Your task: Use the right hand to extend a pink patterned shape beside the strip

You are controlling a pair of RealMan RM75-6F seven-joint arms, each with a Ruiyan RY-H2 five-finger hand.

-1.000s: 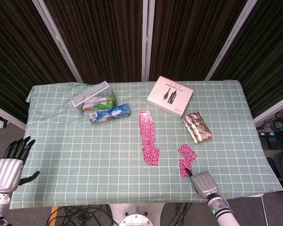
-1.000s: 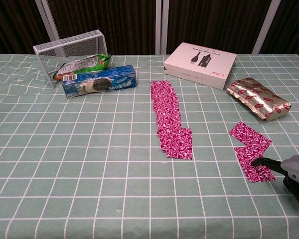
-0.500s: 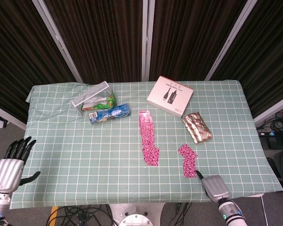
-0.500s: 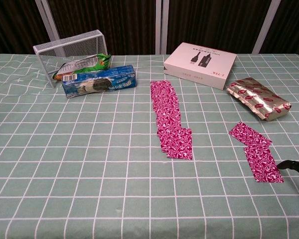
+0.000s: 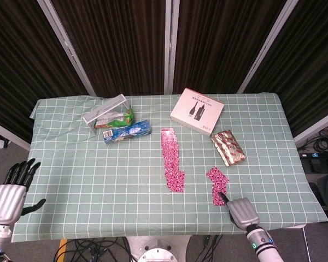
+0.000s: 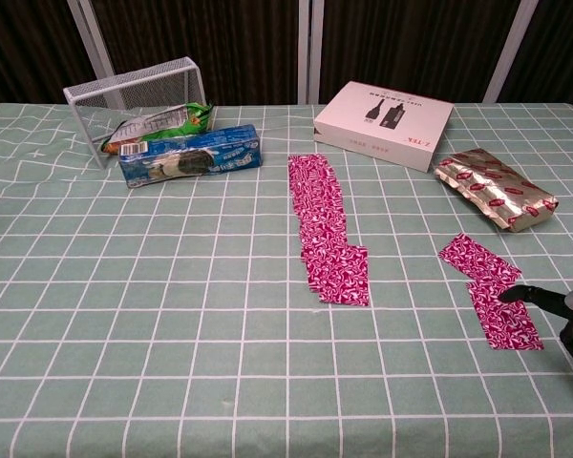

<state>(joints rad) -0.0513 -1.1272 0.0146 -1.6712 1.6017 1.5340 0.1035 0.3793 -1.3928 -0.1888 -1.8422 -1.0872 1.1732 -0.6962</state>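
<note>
Pink patterned shape [image 6: 490, 291] lies flat on the checked green tablecloth [image 6: 172, 286], well to the right of the long pink strip [image 6: 327, 232] and nearer the table's front edge. It is two separate pieces: an upper piece lies at an angle to a lower piece. The right hand [image 5: 241, 210] sits at the front right of the table with one dark fingertip [image 6: 512, 293] resting on the shape's right edge; whether the other fingers are spread or curled cannot be told. The left hand [image 5: 10, 188] hangs off the table's left side, fingers apart and holding nothing. At the back stand a white box [image 6: 383, 122], a shiny foil packet [image 6: 495, 188], a blue snack pack [image 6: 191, 156] and a wire basket [image 6: 134, 95] tipped on its side.
</note>
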